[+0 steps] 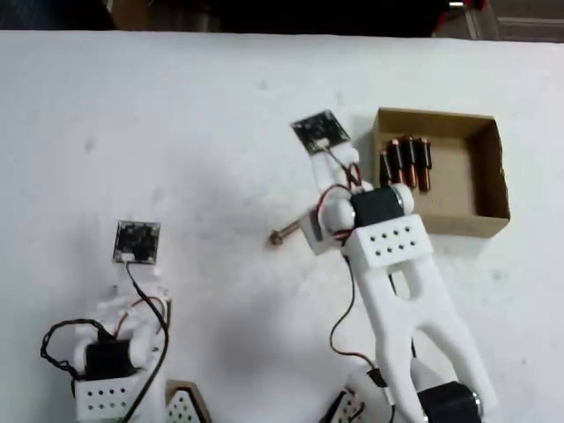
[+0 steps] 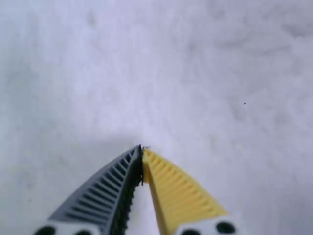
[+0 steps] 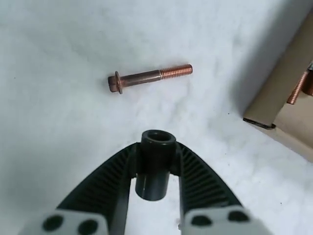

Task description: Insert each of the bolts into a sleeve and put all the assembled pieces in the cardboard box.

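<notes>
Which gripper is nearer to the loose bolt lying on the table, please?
The right. The right gripper, shut on a sleeve, sits just beside the bolt; the left gripper is shut over the table, well away.

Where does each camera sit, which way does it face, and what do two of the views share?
High view: fixed above the table, looking down; left arm and right arm show.
Left wrist view: on the left arm, facing bare table; the left hand shows, shut.
Right wrist view: on the right arm, facing the bolt and box; the right hand grips a sleeve.
Shared: high and right wrist views both show bolt and box.
</notes>
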